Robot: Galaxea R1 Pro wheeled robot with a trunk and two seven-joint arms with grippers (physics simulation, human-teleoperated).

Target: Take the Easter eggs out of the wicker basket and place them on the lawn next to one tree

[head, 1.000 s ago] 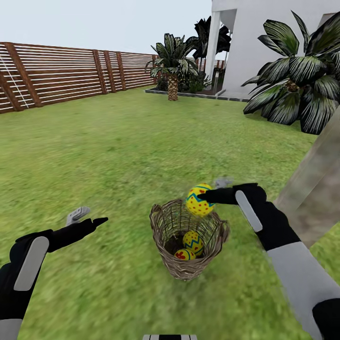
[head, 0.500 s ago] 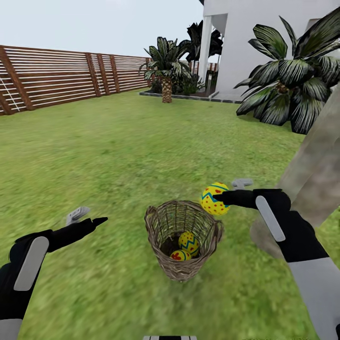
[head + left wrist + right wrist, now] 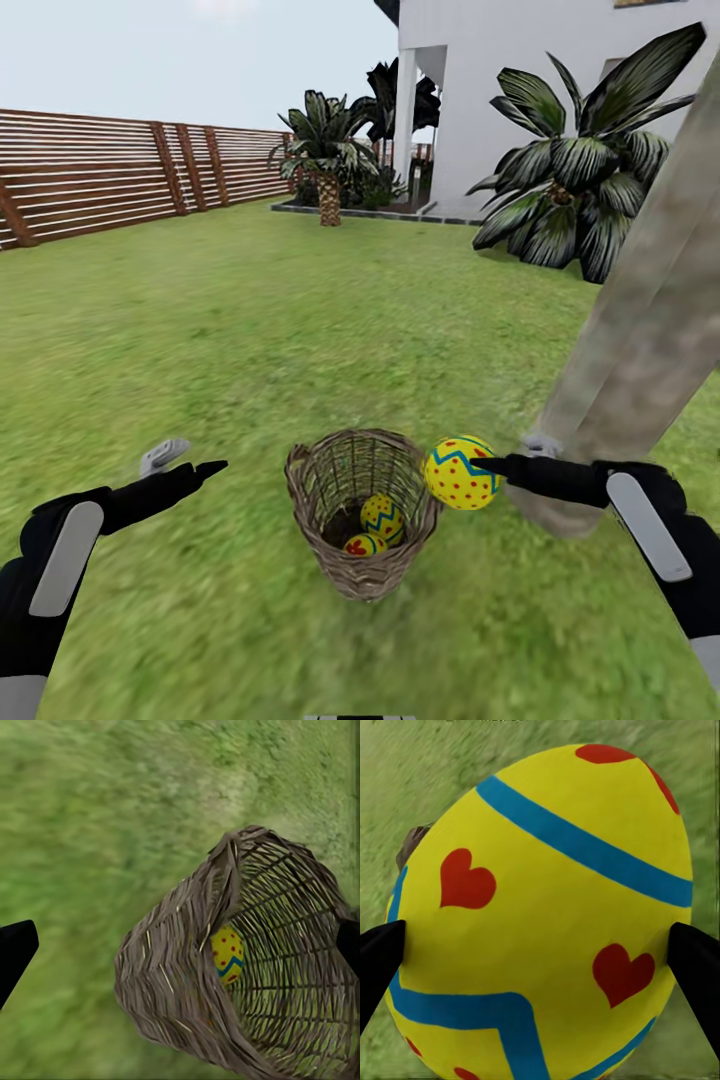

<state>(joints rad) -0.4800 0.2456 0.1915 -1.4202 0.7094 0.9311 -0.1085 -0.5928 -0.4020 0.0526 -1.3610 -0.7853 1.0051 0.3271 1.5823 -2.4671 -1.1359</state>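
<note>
1. Held egg (image 3: 460,473): your right gripper (image 3: 487,466) carries it above the lawn (image 3: 250,320), just right of the basket (image 3: 362,510) rim and short of the tree (image 3: 640,330), so it is out of the basket and, by my reading, bound for the trunk foot
2. Right gripper: fingers pinch the egg from both sides, as the right wrist view shows (image 3: 540,922)
3. Remaining eggs: two lie deep in the basket, a zigzag one (image 3: 382,517) and a flowered one (image 3: 364,545), near you
4. Left gripper (image 3: 190,462): spread, holding nothing, hovering left of the basket, well apart
5. Judgement: one of three eggs lifted, none yet set down
</note>
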